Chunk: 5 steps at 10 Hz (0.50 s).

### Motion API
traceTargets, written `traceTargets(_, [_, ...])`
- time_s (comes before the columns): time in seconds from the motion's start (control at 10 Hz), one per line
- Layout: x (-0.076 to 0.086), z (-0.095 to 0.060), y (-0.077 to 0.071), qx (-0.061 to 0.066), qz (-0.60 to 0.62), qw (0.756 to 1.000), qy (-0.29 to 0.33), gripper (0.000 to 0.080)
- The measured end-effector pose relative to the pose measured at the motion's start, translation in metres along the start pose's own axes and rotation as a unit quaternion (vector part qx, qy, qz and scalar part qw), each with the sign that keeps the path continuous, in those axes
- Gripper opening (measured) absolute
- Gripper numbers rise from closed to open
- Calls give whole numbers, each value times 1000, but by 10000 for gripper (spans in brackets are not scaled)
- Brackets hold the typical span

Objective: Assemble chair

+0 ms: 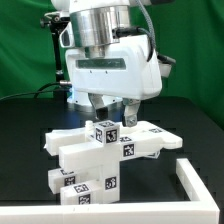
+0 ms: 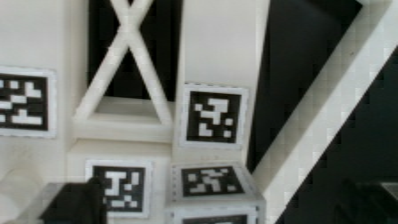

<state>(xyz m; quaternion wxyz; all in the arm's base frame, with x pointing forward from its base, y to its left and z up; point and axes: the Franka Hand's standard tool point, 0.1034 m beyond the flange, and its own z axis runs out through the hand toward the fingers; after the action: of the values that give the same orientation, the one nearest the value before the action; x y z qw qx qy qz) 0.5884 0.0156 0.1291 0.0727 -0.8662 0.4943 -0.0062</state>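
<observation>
The chair [image 1: 100, 160] is a cluster of white matte blocky pieces, joined or stacked together, lying on the black surface [image 1: 25, 135] at the middle of the exterior view, directly under the arm. Flat slabs and bars jut out to both sides, and square black-and-white tags [image 1: 105, 131] sit on several faces; about twelve tags can be counted in the exterior view. In the wrist view the chair [image 2: 214, 160] fills the picture: five tags show, two of them cut off at the edges, and above them are an X-shaped brace [image 2: 125, 50] and straight bars over dark gaps.

The fingers [image 1: 108, 112] hang just above the top of the chair, spread wide and released, gripping nothing; whether the tips touch the top piece cannot be told. One dark fingertip [image 2: 75, 198] shows at the edge of the wrist view.

A white frame [image 1: 195, 175] lies on the surface toward the exterior view's right. There is one arm and one gripper.
</observation>
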Motion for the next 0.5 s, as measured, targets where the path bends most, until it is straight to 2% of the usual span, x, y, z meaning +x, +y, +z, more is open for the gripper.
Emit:
traceTargets(0.3, [-3,-1,-1,-1,-8,1000,0,649])
traceTargets(0.4, [-21,-8,-2,-5,-56,998,0,649])
traceTargets(0.5, [-43,-13,4,-9,-108,994,-5,649])
